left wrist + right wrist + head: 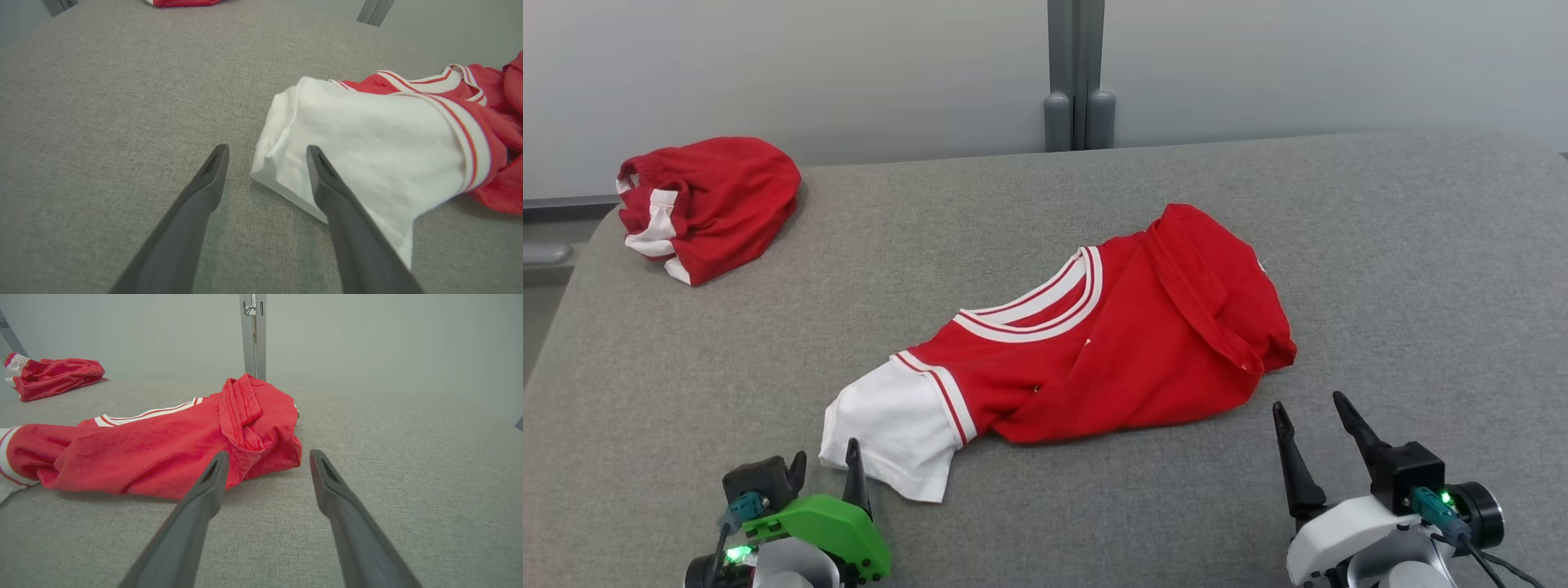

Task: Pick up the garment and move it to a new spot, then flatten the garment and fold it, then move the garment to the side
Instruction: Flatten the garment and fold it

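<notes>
A red garment [1111, 343] with white-striped collar and a white sleeve [890, 429] lies crumpled across the middle of the grey table [1421, 261]. My left gripper [825, 461] stands open at the lower left, right by the white sleeve's edge. In the left wrist view the left gripper [267, 153] has the corner of the white sleeve [367, 151] between its spread fingers. My right gripper [1311, 408] is open at the lower right, just short of the garment's red hem. In the right wrist view the right gripper [265, 457] points at the bunched red hem [245, 428].
A second red and white garment [707, 204] lies bundled at the table's far left corner, also seen as the bundle [53, 375] in the right wrist view. A grey post [1076, 73] stands against the pale wall behind the table.
</notes>
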Tool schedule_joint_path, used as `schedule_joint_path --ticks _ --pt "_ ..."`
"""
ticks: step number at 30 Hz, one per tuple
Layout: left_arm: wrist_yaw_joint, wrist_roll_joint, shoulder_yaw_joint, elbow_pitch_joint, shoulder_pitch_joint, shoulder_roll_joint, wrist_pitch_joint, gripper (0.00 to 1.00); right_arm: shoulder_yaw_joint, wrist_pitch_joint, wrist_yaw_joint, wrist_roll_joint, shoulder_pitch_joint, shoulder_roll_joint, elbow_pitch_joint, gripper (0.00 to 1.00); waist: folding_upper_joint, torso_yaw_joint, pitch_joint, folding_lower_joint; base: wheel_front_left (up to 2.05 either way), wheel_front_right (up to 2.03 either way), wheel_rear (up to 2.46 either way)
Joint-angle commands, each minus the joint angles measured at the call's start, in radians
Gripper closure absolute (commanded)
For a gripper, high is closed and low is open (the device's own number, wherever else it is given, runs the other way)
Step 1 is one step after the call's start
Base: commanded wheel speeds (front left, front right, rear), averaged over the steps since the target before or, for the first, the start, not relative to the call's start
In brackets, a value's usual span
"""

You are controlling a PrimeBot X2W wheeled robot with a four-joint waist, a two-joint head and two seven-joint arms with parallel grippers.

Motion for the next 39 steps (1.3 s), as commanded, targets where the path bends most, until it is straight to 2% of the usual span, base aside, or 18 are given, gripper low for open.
schedule_joint_path --ticks 1,2,3,4,18,19,20,22,23,30,34,39 --pt "-0.009 -0.008 0.001 0.010 -0.023 0.002 -0.011 0.42 0.012 -0.003 -0.001 -0.002 -0.023 -0.002 0.021 0.00 0.0000 -0.007 0.013 0.0000 0.00 0.00 0.00" --pt "-0.009 -0.003 0.000 0.014 -0.029 0.002 -0.015 0.62 0.018 -0.003 -0.002 0.000 -0.033 -0.002 0.036 0.00 0.0000 -0.008 0.016 0.0000 0.00 0.00 0.00" --pt "-0.010 0.000 0.000 0.018 -0.036 0.001 -0.020 0.74 0.026 -0.003 -0.001 0.005 -0.046 -0.002 0.054 0.00 0.0000 -0.008 0.020 0.0000 0.00 0.00 0.00" --pt "-0.012 0.003 -0.002 0.023 -0.043 0.000 -0.022 1.00 0.031 -0.003 -0.002 0.015 -0.064 -0.002 0.077 0.00 0.0000 -0.007 0.023 0.0000 0.00 0.00 0.00" --pt "-0.022 0.020 -0.020 0.019 -0.133 -0.014 -0.037 1.00 0.064 -0.003 -0.001 0.041 -0.304 -0.002 0.381 0.00 0.0000 0.038 0.099 0.0000 0.00 0.00 0.00" --pt "-0.024 0.022 -0.018 0.009 -0.132 -0.015 -0.037 1.00 0.060 -0.003 -0.002 0.042 -0.314 -0.002 0.393 0.10 0.0000 0.040 0.101 0.0000 0.00 0.00 0.00" --pt "-0.025 0.023 -0.015 0.000 -0.131 -0.016 -0.037 1.00 0.058 -0.003 -0.002 0.046 -0.322 -0.002 0.402 0.46 0.0000 0.042 0.104 0.0000 0.00 0.00 0.00" --pt "-0.027 0.028 -0.009 -0.018 -0.123 -0.016 -0.037 1.00 0.050 -0.003 -0.002 0.051 -0.335 -0.003 0.420 0.79 0.0000 0.044 0.107 0.0000 0.00 0.00 0.00" --pt "-0.032 0.031 -0.005 -0.028 -0.118 -0.016 -0.037 1.00 0.048 -0.003 -0.002 0.051 -0.339 -0.002 0.430 1.00 0.0000 0.044 0.108 0.0000 0.00 0.00 0.00" --pt "-0.065 0.041 0.032 -0.061 -0.112 -0.014 -0.037 1.00 0.043 -0.003 -0.002 0.126 -0.348 -0.003 0.410 1.00 0.0000 0.035 0.099 0.0000 0.00 0.00 0.00" --pt "-0.096 0.011 0.064 -0.102 -0.120 -0.016 -0.037 1.00 0.059 -0.003 -0.002 0.183 -0.320 -0.003 0.329 1.00 0.0000 0.020 0.078 0.0000 0.00 0.00 0.00" --pt "-0.116 -0.016 0.072 -0.201 -0.129 -0.018 -0.037 1.00 0.040 0.000 -0.002 0.164 -0.275 -0.003 0.202 1.00 0.0000 0.008 0.044 0.0000 0.00 0.00 0.00"
